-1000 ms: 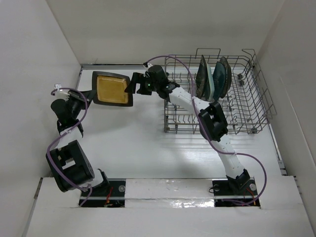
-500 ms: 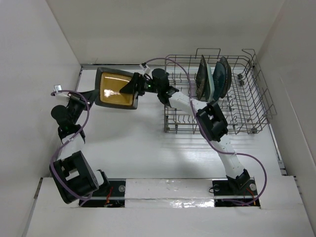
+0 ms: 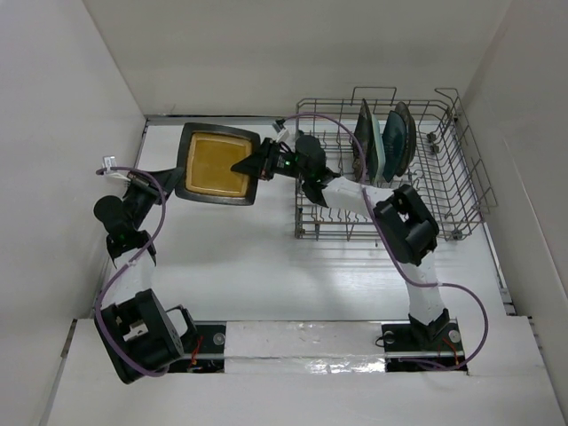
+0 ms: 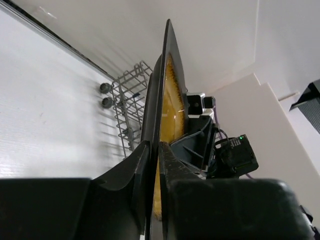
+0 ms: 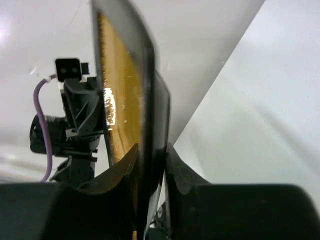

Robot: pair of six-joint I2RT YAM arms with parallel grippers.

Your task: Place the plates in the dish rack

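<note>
While both arms reached over the far-left part of the bench [image 3: 248,257], the black plate with the mustard-yellow centre [image 3: 216,165] hung in the air between them, clear of the surface and tilted, with its yellow face towards the overhead camera. The left gripper [image 3: 177,170] was pinched on the plate's left rim. In the left wrist view its fingers [image 4: 135,170] stood almost together, with the plate's thin edge caught between them. The right gripper [image 3: 252,166] had hold of the opposite rim, and in its own wrist view its fingers [image 5: 182,175] were likewise closed tight against the edge-on plate. The dish rack [image 3: 461,169] sat at the far-right corner of the bench, well apart from the held plate. A dark plate [image 3: 363,133] and a teal plate [image 3: 390,146] stood upright in its tines, side by side near the rack's far edge.
</note>
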